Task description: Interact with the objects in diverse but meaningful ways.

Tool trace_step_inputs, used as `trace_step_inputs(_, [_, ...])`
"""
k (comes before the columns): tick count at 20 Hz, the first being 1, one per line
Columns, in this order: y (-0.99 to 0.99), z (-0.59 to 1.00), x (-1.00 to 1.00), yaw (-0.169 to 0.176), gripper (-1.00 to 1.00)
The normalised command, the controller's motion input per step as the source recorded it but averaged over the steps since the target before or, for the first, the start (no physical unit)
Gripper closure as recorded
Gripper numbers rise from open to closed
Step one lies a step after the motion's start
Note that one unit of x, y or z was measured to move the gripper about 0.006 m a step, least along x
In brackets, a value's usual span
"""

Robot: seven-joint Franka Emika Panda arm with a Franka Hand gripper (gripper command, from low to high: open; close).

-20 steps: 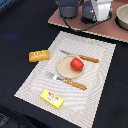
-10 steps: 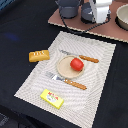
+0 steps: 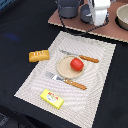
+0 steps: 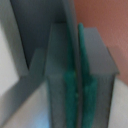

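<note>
- Only the grey saucepan has shifted on the table in the last second, as far as we can compare the exterior views: it has been lowered onto the brown board, each other object lies where it lay, and the gripper stays at the far edge. We judge that this interaction is still under way.
- We see the striped placemat as the largest surface, well apart from the gripper, on a black table. A brown board lies under the gripper.
- A grey pot stands just beside the gripper, and a grey saucepan is partly hidden behind it. We cannot tell if the pot touches the gripper.
- On the mat, well away from the gripper, the beige plate carries the red tomato.
- Two pieces of orange-handled cutlery lie beside the plate: a knife and a fork.
- Farther still lie the orange bread loaf and the yellow packet.
- In the wrist view the green finger pads pinch a thin grey wall between them, so we take the gripper as closed on the grey saucepan's rim.
</note>
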Motion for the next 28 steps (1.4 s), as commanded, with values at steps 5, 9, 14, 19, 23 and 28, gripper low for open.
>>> trace_step_inputs(5, [0.21,0.20,0.28,0.012,-1.00])
trace_step_inputs(9, [0.21,0.28,0.26,0.020,-1.00])
trace_step_inputs(14, [0.22,0.36,0.20,0.045,-1.00])
trace_step_inputs(19, [0.16,0.48,0.16,0.035,-1.00])
trace_step_inputs(23, [0.03,0.45,0.08,0.016,-1.00])
trace_step_inputs(28, [-0.36,0.13,-0.21,0.019,-1.00])
